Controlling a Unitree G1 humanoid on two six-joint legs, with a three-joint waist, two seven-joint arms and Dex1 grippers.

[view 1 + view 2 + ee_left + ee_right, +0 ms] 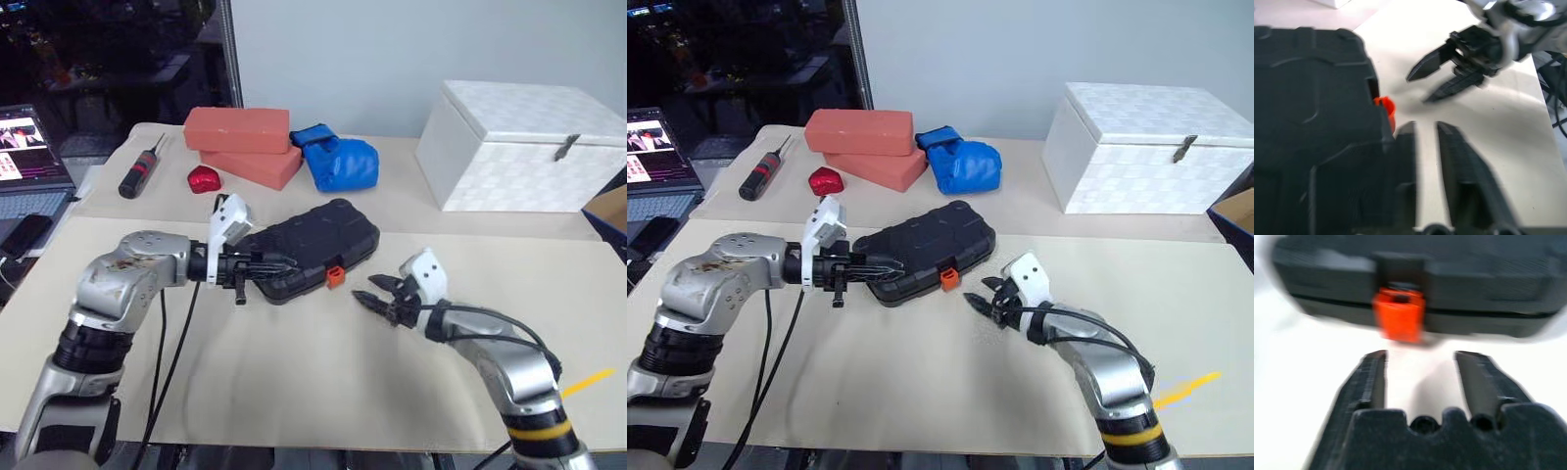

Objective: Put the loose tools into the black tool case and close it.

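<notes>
The black tool case (309, 250) lies closed and flat on the beige surface (294, 382), its lid down and its orange latch (335, 276) on the edge facing the robot. The left end effector (284, 262) is at the case's 9 o'clock end, level over the lid corner, its two fingers slightly parted with a narrow gap and nothing between them; whether the fingers touch the lid cannot be told. The right end effector (370, 294) is just off the latch, at about the latch's 4 o'clock, apart from the case, its fingers spread open and empty and aimed at the latch. In the right wrist view the latch (1399, 313) sits directly ahead of the gap between the open fingers (1369, 377). Behind the case, at its 12 o'clock, stand two red bricks (240, 140), a blue glove (338, 160) and a small red object (204, 179); a black-and-red screwdriver (139, 171) lies at 10 o'clock and a white box (524, 147) at 2 o'clock.
</notes>
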